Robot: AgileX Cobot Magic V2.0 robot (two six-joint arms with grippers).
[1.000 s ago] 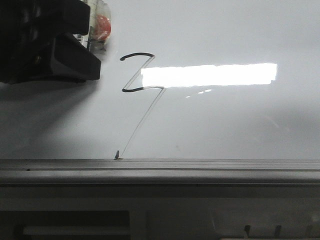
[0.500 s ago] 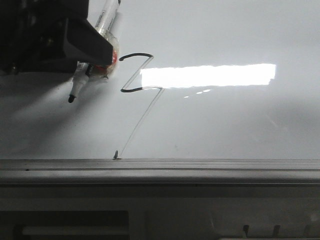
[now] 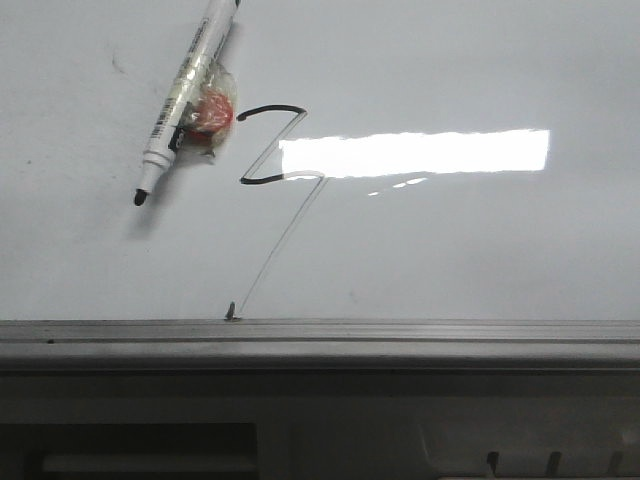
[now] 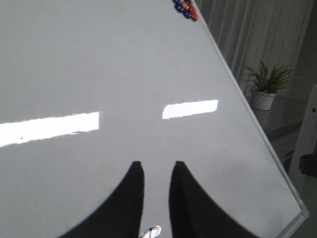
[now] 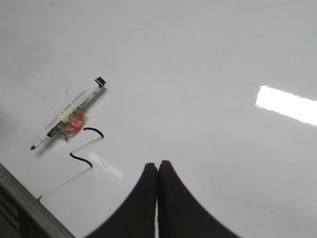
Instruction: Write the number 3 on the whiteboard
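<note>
The whiteboard [image 3: 450, 250] lies flat and fills most of each view. The number 3 [image 3: 262, 181] is a black angular zigzag with a thin diagonal tail running down to the grey rail [image 3: 400, 335]. A white marker [image 3: 178, 100] with a red taped wad lies loose on the board just left of the number, its black tip towards the rail. No gripper shows in the front view. In the left wrist view my left gripper [image 4: 156, 166] is open and empty over bare board [image 4: 99, 74]. My right gripper [image 5: 158, 163] is shut and empty; its view shows the marker [image 5: 67, 121] and the number [image 5: 94, 131].
Coloured magnets [image 4: 185, 9] sit at a far corner of the board. A potted plant [image 4: 267, 84] stands beyond the board's edge. Bright rectangular light reflections [image 3: 415, 152] lie on the board beside the number.
My left gripper held the marker beside the number, let it go and moved out of the front view. The marker now lies free on the board.
</note>
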